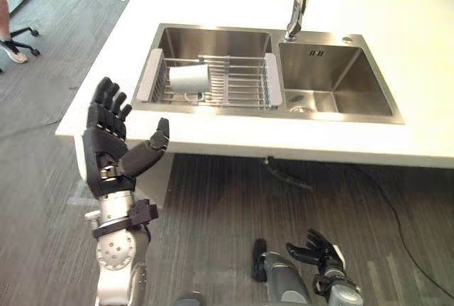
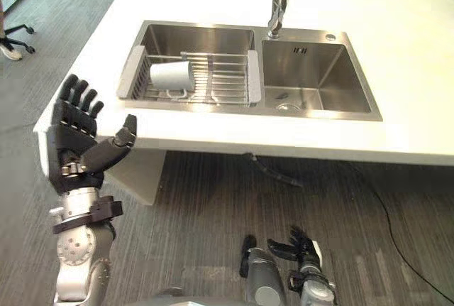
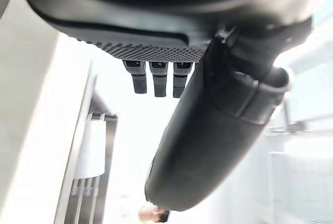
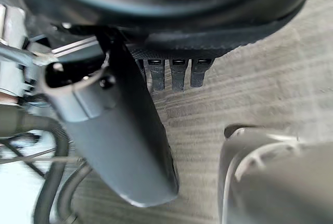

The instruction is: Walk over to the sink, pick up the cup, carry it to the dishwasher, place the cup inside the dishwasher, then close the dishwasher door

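1. The cup (image 1: 190,79), pale and grey-white, lies on its side on a wire rack (image 1: 241,82) that spans the left basin of the steel sink (image 1: 213,36). Its mouth points toward the faucet (image 1: 298,8).
2. The left robot hand (image 1: 113,143) is raised in front of the worktop (image 1: 234,139), off its near edge by the left corner. Its fingers are straight and spread, the thumb stands out to the side, and it holds nothing.
3. The cup is beyond this robot hand and to its right, well apart from it. The worktop's edge and the sink's near rim lie between them.
4. The right robot hand (image 1: 323,253) hangs low over the grey floor (image 1: 234,206), below the worktop's edge and far from the cup. Its fingers are loosely straight and it is empty.
5. The sink's right basin (image 1: 333,72) holds no dishes.
6. A person's shoe (image 1: 13,50) shows on the floor at the far left.
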Robot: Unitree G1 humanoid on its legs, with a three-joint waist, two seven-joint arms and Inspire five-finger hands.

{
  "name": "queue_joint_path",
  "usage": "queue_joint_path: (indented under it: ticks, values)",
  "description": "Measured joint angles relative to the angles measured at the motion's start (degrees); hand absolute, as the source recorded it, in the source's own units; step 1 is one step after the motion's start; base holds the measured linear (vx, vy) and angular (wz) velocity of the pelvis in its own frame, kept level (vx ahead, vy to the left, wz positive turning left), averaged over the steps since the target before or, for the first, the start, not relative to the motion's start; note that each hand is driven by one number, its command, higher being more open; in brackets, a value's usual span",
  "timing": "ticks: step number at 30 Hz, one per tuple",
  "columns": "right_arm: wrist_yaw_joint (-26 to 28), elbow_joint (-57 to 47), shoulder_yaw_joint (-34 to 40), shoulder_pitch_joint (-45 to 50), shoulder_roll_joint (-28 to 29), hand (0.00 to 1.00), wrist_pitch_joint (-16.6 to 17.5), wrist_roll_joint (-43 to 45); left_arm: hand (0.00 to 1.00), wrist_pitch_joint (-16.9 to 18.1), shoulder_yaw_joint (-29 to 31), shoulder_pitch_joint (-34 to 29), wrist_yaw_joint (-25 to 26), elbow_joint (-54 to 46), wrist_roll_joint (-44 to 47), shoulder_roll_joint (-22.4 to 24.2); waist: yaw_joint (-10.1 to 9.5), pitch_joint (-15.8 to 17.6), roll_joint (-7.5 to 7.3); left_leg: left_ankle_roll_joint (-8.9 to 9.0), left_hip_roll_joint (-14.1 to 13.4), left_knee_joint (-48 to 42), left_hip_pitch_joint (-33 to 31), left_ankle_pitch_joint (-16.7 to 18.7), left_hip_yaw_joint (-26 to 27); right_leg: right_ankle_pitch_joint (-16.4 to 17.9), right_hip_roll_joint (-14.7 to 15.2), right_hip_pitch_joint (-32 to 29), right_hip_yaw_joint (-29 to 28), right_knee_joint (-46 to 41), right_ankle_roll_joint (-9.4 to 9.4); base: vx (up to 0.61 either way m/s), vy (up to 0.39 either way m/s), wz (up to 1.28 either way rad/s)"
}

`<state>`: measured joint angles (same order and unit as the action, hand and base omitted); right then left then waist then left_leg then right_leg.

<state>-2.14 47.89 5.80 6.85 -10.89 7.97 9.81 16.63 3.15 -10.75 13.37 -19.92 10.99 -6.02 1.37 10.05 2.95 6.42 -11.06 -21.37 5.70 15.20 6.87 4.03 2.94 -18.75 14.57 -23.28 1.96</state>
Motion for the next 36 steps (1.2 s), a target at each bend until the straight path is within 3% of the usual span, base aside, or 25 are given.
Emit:
queue_joint_path:
  ticks: [2,3,5,7,9,10,12,13,15,20,27,36]
  values:
    - [0.26,-0.37,-0.05,0.73,-0.38,0.9,0.08,0.1,0.9,-1.28,-0.89,1.4,-0.35,0.43,-2.35,-0.11,0.7,0.28,0.24,-0.55,-3.0,-18.18,-6.8,-4.77,-2.0,0.7,-1.86,7.15,1.41,4.88,0.72,0.47,-0.231,0.28]
    - [0.29,-1.7,-0.04,1.77,-0.42,0.9,0.18,0.1,0.9,-1.28,-1.44,1.75,-1.03,0.41,-4.44,-1.05,0.07,0.32,0.2,-0.49,-4.54,-28.15,-10.75,-4.07,-1.83,0.74,-2.98,11.96,1.17,8.65,0.82,0.39,-0.148,-0.02]
    - [0.28,-2.82,0.01,2.75,-1.2,0.9,1.38,0.13,0.9,-1.27,-1.72,2.48,-1.34,0.42,-8.03,-3.64,-0.18,0.28,-0.01,-1.11,-4.37,-32.71,-15.79,-1.52,-1.05,0.74,-3.03,16.89,0.89,12.57,0.81,0.35,-0.104,-0.13]
    - [0.88,-2.58,0.03,2.28,-1.82,0.9,1.78,0.15,0.9,-1.27,-0.74,3.98,-1.57,0.56,-11.21,-7.8,-1.24,0.25,-0.18,-2.34,-3.47,-23.26,-19.87,0.31,0.76,0.56,-2.16,19.79,-0.43,15.65,0.48,0.28,-0.015,-0.27]
    - [1.4,-1.8,0.04,2.58,-1.99,0.9,1.79,0.24,0.9,-1.27,-0.13,5.55,-1.63,1.88,-13.83,-9.07,-1.26,0.38,-0.44,-1.81,-1.21,-9.3,-20.08,-1.09,0.31,0.64,-0.98,21.15,-0.59,16.48,-0.21,0.26,0.101,-0.11]
    - [1.72,-1.2,0.04,2.95,-2.18,0.9,1.74,0.24,0.9,-1.37,0.02,6.7,-1.63,3.17,-15.18,-9.34,-1.19,0.1,0.02,-1.96,0.41,-0.78,-19.71,-6.49,-0.54,0.92,-0.6,21.62,-0.76,16.51,-1.04,0.22,0.137,-0.11]
    - [2.12,-1.1,0.02,3.87,-2.38,0.9,1.71,0.23,0.9,-1.42,0.32,7.65,-1.64,4.33,-17.26,-9.94,-1.12,-0.91,1.75,-1.97,0.84,5.38,-19.05,-15.89,-1.93,2.57,-1.59,22.09,-1.94,16.58,-3.66,0.19,0.173,-0.15]
    - [2.13,-0.77,0.01,3.98,-1.02,0.9,1.6,0.23,0.9,-1.7,0.49,8.78,-1.71,5.74,-18.95,-11.69,-0.26,-0.58,0.39,-2.06,1.85,7.25,-17.63,-15.38,-1.94,2.94,-0.39,22.43,-1.99,16.34,-4.12,0.18,0.198,-0.1]
    - [2.64,-0.85,0.0,5.21,0.74,0.9,1.64,0.2,0.9,-3.45,0.55,8.96,-2.39,7.1,-22.0,-15.15,-0.37,-1.07,-2.42,-3.0,4.06,11.17,-15.37,-16.03,0.32,3.66,1.75,22.02,-3.67,16.26,-5.33,0.14,0.171,-0.15]
    - [4.04,-0.88,0.0,6.52,1.19,0.9,1.63,0.13,0.9,-4.37,0.53,8.92,-4.42,9.7,-29.18,-20.54,0.88,-1.71,-3.04,-4.73,7.65,19.36,-10.17,-18.58,2.5,3.6,4.75,22.81,-5.93,17.38,-5.8,0.09,0.108,-0.11]
    - [4.32,-1.17,-0.01,6.27,1.14,0.9,1.63,0.04,0.9,-4.04,0.44,9.22,-6.3,13.53,-31.93,-25.32,1.1,-1.98,-2.87,-4.2,7.62,26.08,-6.95,-21.89,4.5,2.92,3.97,22.35,-7.78,18.67,-6.91,0.0,-0.001,-0.14]
    - [4.67,-1.14,-0.46,7.1,1.11,0.9,1.53,-1.0,0.9,-3.75,-1.91,9.55,-8.84,17.3,-35.82,-28.88,1.07,-3.27,-2.33,-4.02,7.24,26.43,-6.89,-22.13,4.9,2.79,3.54,22.05,-8.31,19.27,-6.93,-0.01,-0.006,-0.03]
